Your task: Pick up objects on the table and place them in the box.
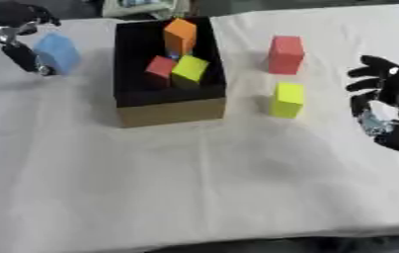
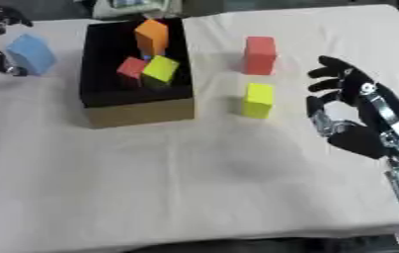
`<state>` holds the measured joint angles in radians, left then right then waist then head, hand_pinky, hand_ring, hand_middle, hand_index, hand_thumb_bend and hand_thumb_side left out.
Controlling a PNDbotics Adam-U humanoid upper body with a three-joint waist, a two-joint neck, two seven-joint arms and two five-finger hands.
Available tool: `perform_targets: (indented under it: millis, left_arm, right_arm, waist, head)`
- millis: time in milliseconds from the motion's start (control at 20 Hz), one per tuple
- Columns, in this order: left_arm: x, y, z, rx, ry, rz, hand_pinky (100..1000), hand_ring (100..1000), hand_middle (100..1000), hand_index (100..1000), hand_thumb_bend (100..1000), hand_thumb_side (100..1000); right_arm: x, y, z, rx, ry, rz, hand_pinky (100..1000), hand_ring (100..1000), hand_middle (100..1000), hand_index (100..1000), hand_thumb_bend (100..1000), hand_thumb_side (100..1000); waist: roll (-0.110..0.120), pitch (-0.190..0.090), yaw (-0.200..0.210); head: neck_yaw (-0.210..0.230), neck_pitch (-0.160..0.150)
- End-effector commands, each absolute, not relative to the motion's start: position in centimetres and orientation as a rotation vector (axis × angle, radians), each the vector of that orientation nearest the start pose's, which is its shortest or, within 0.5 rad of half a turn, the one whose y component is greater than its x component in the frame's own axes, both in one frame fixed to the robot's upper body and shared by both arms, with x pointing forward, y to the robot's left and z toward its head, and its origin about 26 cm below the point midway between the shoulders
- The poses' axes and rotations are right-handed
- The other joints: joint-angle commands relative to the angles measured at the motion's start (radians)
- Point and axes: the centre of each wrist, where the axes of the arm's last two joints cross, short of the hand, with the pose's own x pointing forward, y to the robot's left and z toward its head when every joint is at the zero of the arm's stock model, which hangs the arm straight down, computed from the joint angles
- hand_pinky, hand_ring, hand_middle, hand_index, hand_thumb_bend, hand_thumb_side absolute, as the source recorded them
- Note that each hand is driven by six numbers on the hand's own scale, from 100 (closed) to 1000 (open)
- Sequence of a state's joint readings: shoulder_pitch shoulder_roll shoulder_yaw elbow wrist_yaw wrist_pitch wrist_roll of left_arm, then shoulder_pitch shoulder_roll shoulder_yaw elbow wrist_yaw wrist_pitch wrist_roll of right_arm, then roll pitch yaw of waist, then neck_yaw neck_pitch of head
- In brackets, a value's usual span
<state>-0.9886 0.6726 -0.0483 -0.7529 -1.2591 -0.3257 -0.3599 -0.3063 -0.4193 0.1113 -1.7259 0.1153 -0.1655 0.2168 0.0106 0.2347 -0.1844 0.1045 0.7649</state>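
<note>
A box with a black inside and a brown cardboard front stands at the upper middle of the table. In it lie an orange block, a small red block and a yellow-green block. To its right a red block stands on the cloth, with a yellow block in front of it. At the far left my left hand is open at a blue block. My right hand hovers open to the right of the yellow block, fingers spread and apart from it.
A white cloth covers the table, with wide free room in front of the box. Its front edge runs along the bottom of the view. Something pale sits past the far edge behind the box.
</note>
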Motion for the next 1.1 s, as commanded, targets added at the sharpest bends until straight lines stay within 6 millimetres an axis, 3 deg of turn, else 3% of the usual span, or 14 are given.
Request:
perform_targets:
  millis: [50, 700, 1100]
  left_arm:
    - [46.2, 41.3, 26.2, 1.326, -0.964, -1.612, 928, 897, 909, 940, 570, 242]
    - [46.9, 40.9, 25.4, 1.369, -0.897, -1.705, 926, 891, 890, 928, 526, 197]
    - [47.0, 40.9, 24.6, 1.364, -0.849, -1.715, 919, 878, 865, 913, 424, 136]
  right_arm:
    - [33.5, -27.8, 14.5, -0.174, -2.049, 0.865, 653, 759, 794, 964, 129, 379]
    - [33.7, -27.5, 15.0, -0.162, -2.062, 0.889, 653, 758, 794, 964, 120, 381]
    - [33.8, -27.4, 15.3, -0.160, -2.069, 0.891, 653, 758, 793, 964, 113, 383]
  waist:
    - [0.016, -0.004, 0.000]
    - [0.031, 0.025, -0.036]
    - [0.030, 0.040, -0.047]
  head:
    - [0.000, 0.005]
    - [0.019, 0.005]
    - [0.020, 0.005]
